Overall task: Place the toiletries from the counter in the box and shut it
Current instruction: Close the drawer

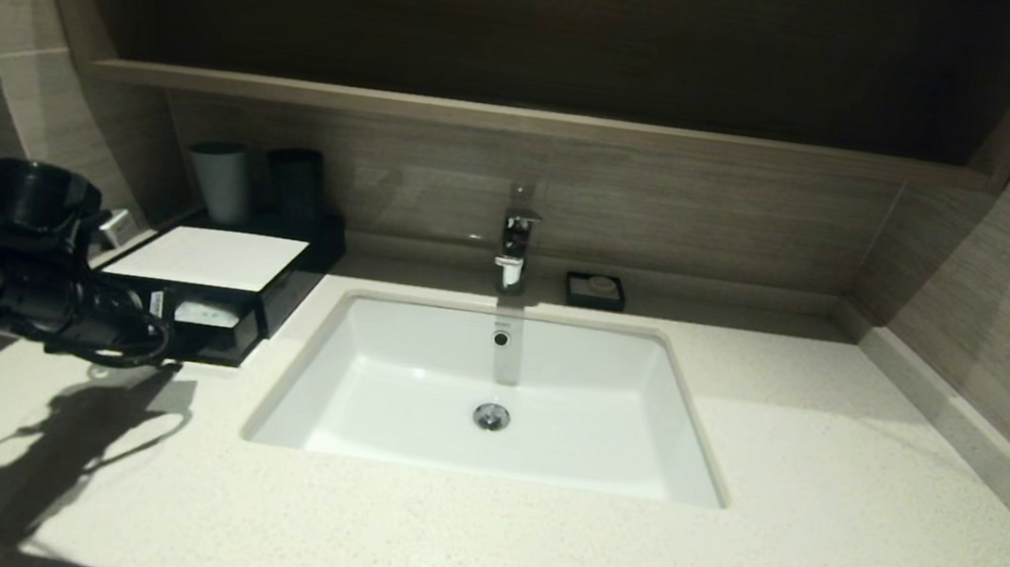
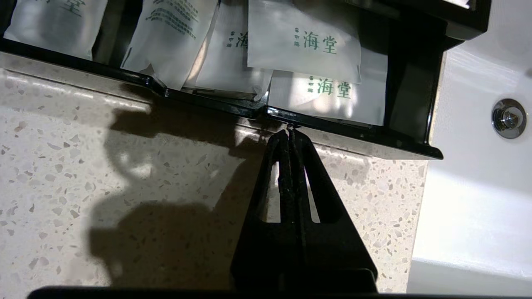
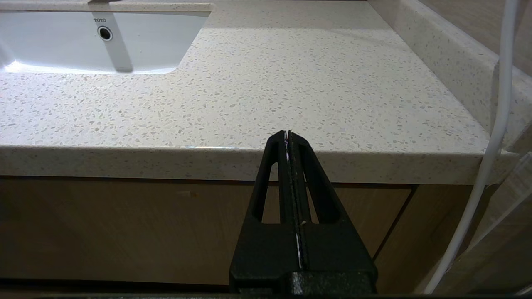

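The black box (image 1: 213, 258) with its white top panel stands left of the sink, and its front drawer (image 2: 353, 135) is pulled out. Several white toiletries packets (image 2: 303, 41) with green print lie inside the drawer; one shows as a white packet (image 1: 207, 314) in the head view. My left gripper (image 2: 289, 132) is shut and empty, with its tip against the drawer's front wall beside the notch. In the head view the left gripper (image 1: 162, 330) sits at the drawer's front. The right gripper (image 3: 289, 133) is shut and empty, low in front of the worktop's edge. The cream speckled counter (image 1: 524, 119) spans the wall.
A white sink (image 1: 492, 396) with a faucet (image 1: 517, 247) is set in the speckled worktop (image 1: 823, 500). A small black soap dish (image 1: 595, 291) sits right of the faucet. Two cups (image 1: 222, 180) stand behind the box. A white cable (image 3: 494, 124) hangs near the right gripper.
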`<state>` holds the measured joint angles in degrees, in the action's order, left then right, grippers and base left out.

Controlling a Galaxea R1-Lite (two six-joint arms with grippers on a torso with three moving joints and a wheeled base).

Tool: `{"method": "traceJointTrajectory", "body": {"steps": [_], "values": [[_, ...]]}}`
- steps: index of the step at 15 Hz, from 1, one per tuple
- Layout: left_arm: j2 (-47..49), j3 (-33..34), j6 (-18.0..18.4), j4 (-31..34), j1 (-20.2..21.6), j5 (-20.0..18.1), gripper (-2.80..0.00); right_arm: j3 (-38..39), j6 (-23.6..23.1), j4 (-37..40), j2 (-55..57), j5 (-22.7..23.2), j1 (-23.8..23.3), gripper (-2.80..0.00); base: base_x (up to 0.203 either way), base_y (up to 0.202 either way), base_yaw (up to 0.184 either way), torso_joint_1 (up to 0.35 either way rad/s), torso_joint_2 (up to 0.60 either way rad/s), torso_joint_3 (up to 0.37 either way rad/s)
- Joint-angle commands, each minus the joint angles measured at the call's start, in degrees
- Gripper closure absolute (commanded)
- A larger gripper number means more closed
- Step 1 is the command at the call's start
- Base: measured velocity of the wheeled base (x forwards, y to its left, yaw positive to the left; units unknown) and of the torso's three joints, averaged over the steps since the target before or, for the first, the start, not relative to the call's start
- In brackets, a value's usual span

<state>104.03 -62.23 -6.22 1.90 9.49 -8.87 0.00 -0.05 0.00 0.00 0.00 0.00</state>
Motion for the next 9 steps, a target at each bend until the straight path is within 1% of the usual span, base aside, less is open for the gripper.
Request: {"method": "traceJointTrajectory", "body": {"steps": [1, 3, 7, 9], "values": [[0.5, -0.5, -0.2, 0.0, -0.4, 0.0, 0.00, 0.0, 0.0, 0.0, -0.1, 0.0, 0.0, 0.00, 0.000, 0.000, 0.000, 0.000, 0.00, 0.000], [0.9, -1.4, -1.3, 0.0, -0.7, 0.0, 0.00, 0.0, 0.0, 0.0, -0.1, 0.0, 0.0, 0.00, 0.000, 0.000, 0.000, 0.000, 0.00, 0.000], [1.6, -2.0, -1.5, 0.0, -0.8, 0.0, 0.00, 0.0, 0.0, 0.0, -0.1, 0.0, 0.0, 0.00, 0.000, 0.000, 0.000, 0.000, 0.00, 0.000], [2.2, -2.8, -2.2, 0.0, -0.8, 0.0, 0.00, 0.0, 0.0, 0.0, -0.1, 0.0, 0.0, 0.00, 0.000, 0.000, 0.000, 0.000, 0.00, 0.000]]}}
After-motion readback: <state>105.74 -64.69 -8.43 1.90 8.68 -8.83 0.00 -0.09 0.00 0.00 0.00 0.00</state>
